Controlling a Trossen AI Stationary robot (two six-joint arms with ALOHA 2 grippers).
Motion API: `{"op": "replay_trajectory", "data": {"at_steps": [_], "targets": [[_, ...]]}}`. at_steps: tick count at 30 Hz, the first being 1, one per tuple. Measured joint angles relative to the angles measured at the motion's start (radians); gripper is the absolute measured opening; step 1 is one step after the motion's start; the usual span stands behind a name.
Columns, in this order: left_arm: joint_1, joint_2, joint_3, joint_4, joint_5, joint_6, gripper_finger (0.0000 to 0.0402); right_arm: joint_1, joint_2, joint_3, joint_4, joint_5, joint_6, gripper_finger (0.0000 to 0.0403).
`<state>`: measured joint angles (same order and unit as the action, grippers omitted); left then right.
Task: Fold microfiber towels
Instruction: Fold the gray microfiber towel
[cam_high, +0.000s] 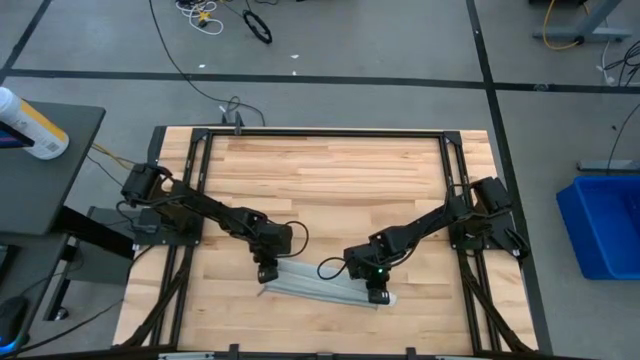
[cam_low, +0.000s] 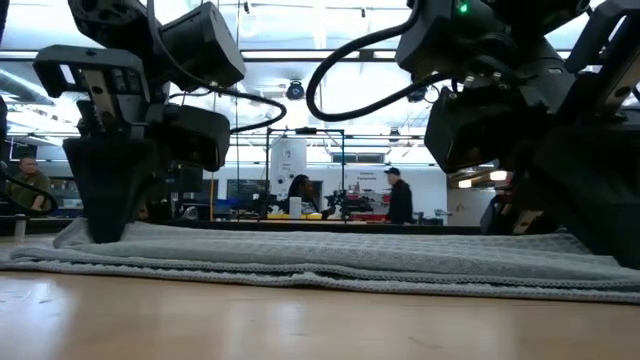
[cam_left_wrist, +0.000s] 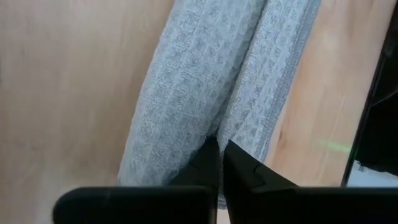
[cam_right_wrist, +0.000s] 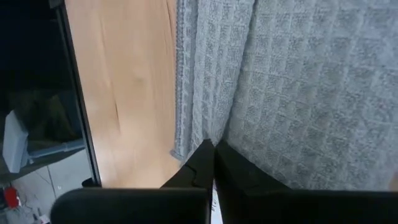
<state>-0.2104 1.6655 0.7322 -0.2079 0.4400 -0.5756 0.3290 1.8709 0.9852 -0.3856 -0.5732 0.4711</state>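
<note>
The light grey-blue microfiber towel (cam_high: 322, 283) lies folded into a long narrow strip near the table's near edge. It rests flat on the wood in several layers (cam_low: 330, 258). My left gripper (cam_high: 266, 272) stands on the strip's left end and is shut on it (cam_left_wrist: 220, 149). My right gripper (cam_high: 377, 294) stands on the strip's right end and is shut on it (cam_right_wrist: 211, 148). The white tag shows by my right gripper. My left gripper pinches a raised fold of the towel (cam_left_wrist: 225, 127) at the strip's left end between its two fingers. The fingers (cam_low: 100, 225) point down from above. The towel lies on the table, slack. My right gripper pinches the edge of the towel's upper layer (cam_right_wrist: 219, 134) at the strip's right end between its two fingers, from above. The rest of the towel lies flat on the table. One layer or several, I cannot tell.
Bare wood (cam_high: 330, 180) stretches from the towel to the table's far edge. A black frame (cam_high: 320, 133) runs round the table. A blue bin (cam_high: 605, 225) stands on the floor to the right. People (cam_low: 398, 195) stand far off in the room behind.
</note>
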Motion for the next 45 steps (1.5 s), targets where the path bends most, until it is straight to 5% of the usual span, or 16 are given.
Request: {"op": "replay_trajectory", "data": {"at_steps": [6, 18, 37, 45], "targets": [[0.000, 0.001, 0.000, 0.018, 0.051, -0.017, 0.0067, 0.001, 0.000, 0.000, -0.006, -0.008, 0.000, 0.0048], [0.000, -0.011, 0.049, 0.023, 0.150, -0.029, 0.0196, 0.001, -0.002, 0.001, 0.001, -0.038, 0.050, 0.0196], [0.005, -0.131, 0.071, 0.015, 0.058, -0.075, 0.0201, 0.003, -0.067, 0.075, -0.127, -0.002, 0.099, 0.0228], [0.013, -0.131, 0.071, 0.025, 0.075, -0.075, 0.0201, -0.008, -0.092, 0.134, -0.239, 0.151, 0.181, 0.0244]]}}
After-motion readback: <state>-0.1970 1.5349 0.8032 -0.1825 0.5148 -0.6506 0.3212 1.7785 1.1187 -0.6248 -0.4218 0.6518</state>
